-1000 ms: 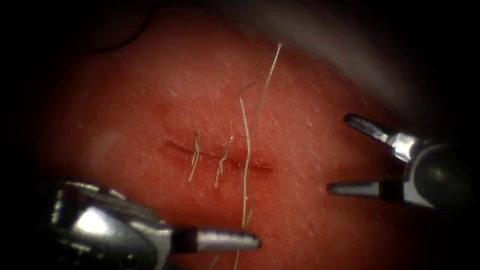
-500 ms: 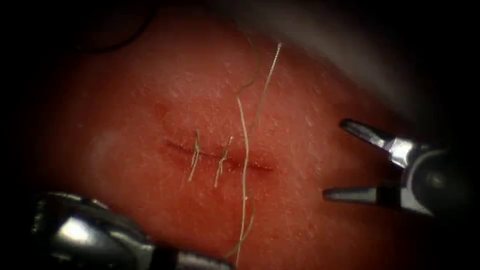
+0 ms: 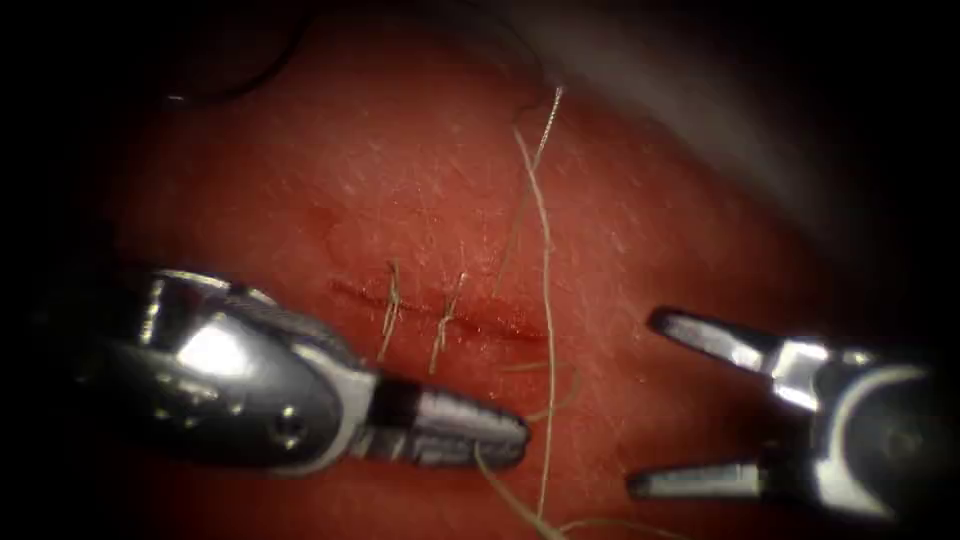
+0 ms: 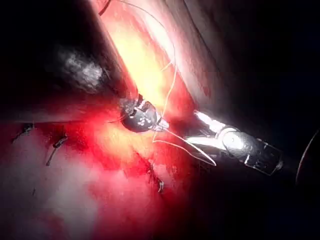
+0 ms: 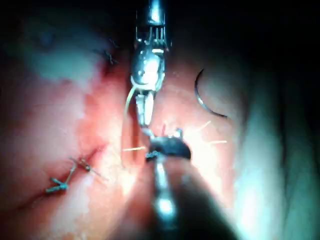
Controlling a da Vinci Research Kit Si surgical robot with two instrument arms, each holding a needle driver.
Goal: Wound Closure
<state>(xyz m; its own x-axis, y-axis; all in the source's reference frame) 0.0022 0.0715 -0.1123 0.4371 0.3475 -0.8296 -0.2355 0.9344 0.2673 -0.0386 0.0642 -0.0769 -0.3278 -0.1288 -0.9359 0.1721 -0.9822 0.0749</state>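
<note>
The cut (image 3: pixel 440 315) runs crosswise in the tissue (image 3: pixel 300 180) and carries two knotted stitches (image 3: pixel 390 312). A pale thread (image 3: pixel 546 300) runs down over the cut's right end, with a slack loop (image 3: pixel 560 392) just below it. My left tool (image 3: pixel 512 436) lies below the cut with its jaws shut on the thread, which trails out beneath its tip; it is also in the left wrist view (image 4: pixel 161 125). My right tool (image 3: pixel 645 403) stands right of the cut, jaws wide open, holding nothing. The curved needle (image 5: pixel 204 101) lies free on the tissue, held by neither tool.
A frayed thread end (image 3: pixel 555 95) lies above the cut near the tissue's far edge. The tissue around the cut is red. Older stitches (image 5: pixel 60 182) sit on another part of the tissue.
My left tool dipped low, then came up and right toward the cut. The long thread strand shifted right and a slack loop formed. My right tool moved downward, jaws still open.
</note>
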